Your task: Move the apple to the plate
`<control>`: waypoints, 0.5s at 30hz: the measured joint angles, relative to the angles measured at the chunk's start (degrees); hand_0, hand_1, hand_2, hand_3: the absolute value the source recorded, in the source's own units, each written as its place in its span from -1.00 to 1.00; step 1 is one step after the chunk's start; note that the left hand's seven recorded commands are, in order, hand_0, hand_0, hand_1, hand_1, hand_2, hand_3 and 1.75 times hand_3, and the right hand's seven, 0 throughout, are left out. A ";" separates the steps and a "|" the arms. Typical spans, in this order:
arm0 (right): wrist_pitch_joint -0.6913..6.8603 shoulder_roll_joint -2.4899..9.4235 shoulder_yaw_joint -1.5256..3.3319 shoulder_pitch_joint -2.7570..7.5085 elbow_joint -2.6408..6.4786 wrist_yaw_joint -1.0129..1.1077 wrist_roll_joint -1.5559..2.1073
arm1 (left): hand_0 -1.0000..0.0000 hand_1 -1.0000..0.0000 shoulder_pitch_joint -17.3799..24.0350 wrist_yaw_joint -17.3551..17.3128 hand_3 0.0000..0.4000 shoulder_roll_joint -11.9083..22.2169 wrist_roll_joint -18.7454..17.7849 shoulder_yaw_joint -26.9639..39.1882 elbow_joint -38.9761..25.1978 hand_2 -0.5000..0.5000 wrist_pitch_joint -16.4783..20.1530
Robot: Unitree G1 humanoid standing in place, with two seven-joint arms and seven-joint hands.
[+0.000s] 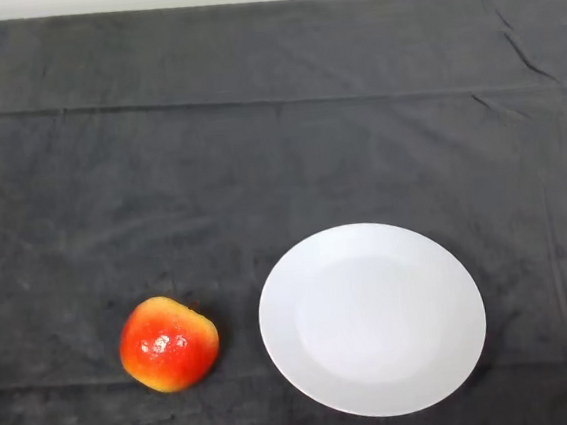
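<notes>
Apple [169, 343] sits on the dark cloth [258, 155] just left of the white plate [372, 318], a narrow gap between them, not touching. Wide open cloth beyond the plate. Hands out of frame, state unknown.

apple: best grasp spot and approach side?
Grip the apple around its widest middle, coming from above and the left. It is round with no handle, open cloth lies on that side, and the white plate sits close on its right.
</notes>
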 measured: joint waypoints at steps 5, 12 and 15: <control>0.00 0.00 0.00 0.00 0.00 0.00 0.00 | 1.00 1.00 0.00 0.01 -1.00 0.00 0.00 0.00 0.00 0.00 0.00; 0.00 0.00 0.00 0.00 0.00 0.00 0.00 | 1.00 1.00 0.00 0.01 -1.00 0.00 0.00 0.00 -0.02 0.00 0.02; 0.00 0.00 0.00 0.00 0.00 0.00 0.00 | 1.00 1.00 0.00 0.07 -1.00 0.00 0.00 0.00 -0.05 0.00 0.17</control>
